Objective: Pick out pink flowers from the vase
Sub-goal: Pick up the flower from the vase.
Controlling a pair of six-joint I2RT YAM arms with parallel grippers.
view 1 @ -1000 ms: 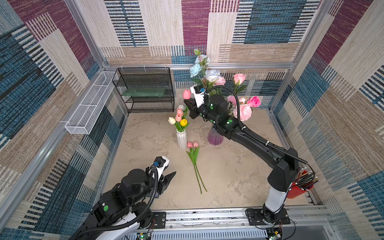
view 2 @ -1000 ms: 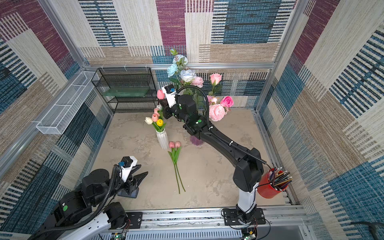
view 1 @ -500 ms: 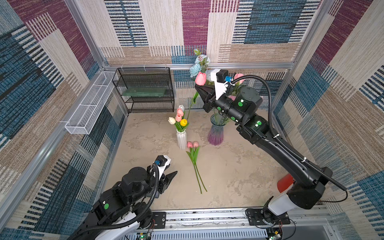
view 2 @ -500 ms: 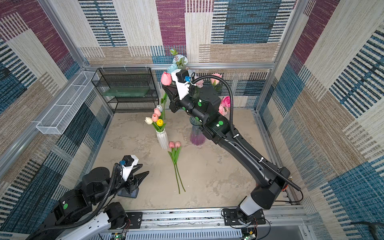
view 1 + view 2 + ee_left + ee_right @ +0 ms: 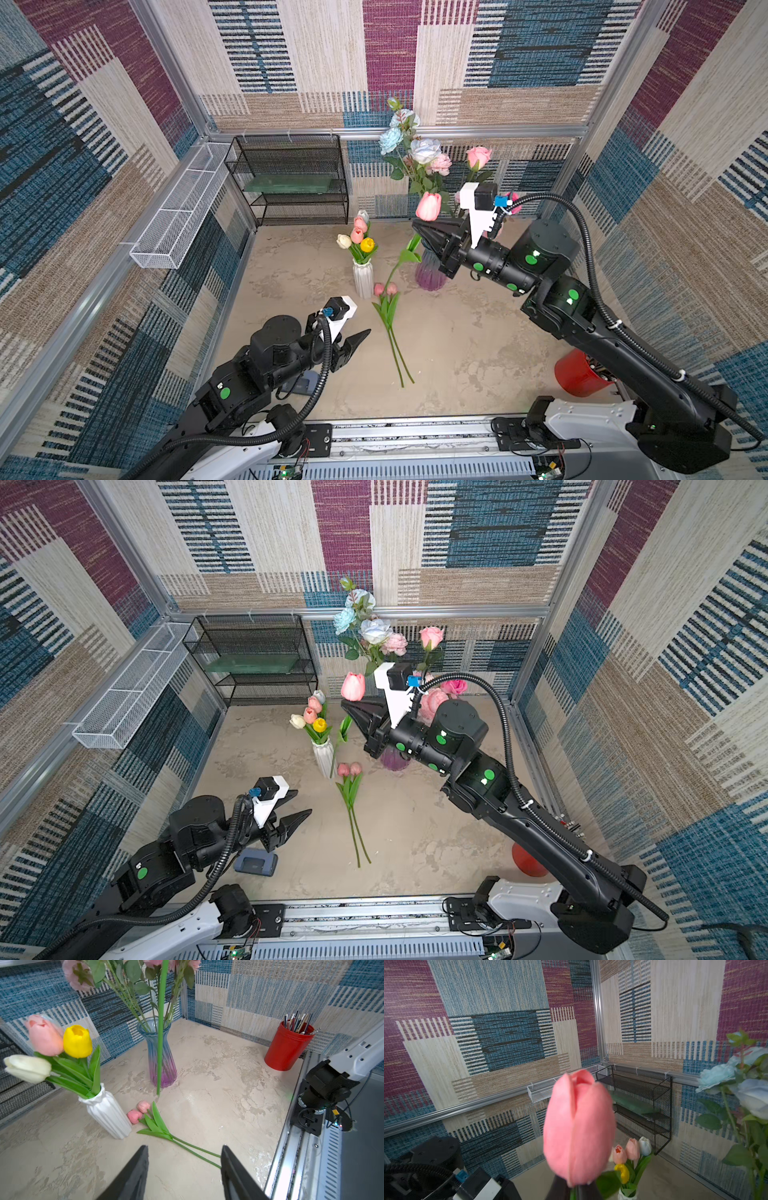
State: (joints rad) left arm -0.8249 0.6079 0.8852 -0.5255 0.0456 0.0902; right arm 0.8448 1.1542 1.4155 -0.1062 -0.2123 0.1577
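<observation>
Scene: a marbled beige table [image 5: 457,332] inside patterned walls, seen from above; two black robot arms reach in from the near edge
Right gripper [image 5: 417,226]: raised high, clamped tight on the green stem of a pink tulip [image 5: 428,206] just under the bloom; the bloom fills the right wrist view
Stem: hangs free of both vases; its lower end is in the air above the table, between the white vase [image 5: 363,279] and the glass vase [image 5: 430,276]
Left gripper [image 5: 302,802]: well above the table near the front, jaws apart, nothing between them
Already out: two pink tulips [image 5: 385,289] lying side by side on the table, blooms just beside the white vase
Left to pick: remaining pink tulips [image 5: 357,230] in the white vase among white and yellow ones; pink roses [image 5: 478,157] in the glass vase
Step in hand: judged to be the carry; flower out, not yet set down
Next move: probably lowering it beside the laid pair; this calls for tilting the long stem flat and keeping it off the white vase before letting go
</observation>
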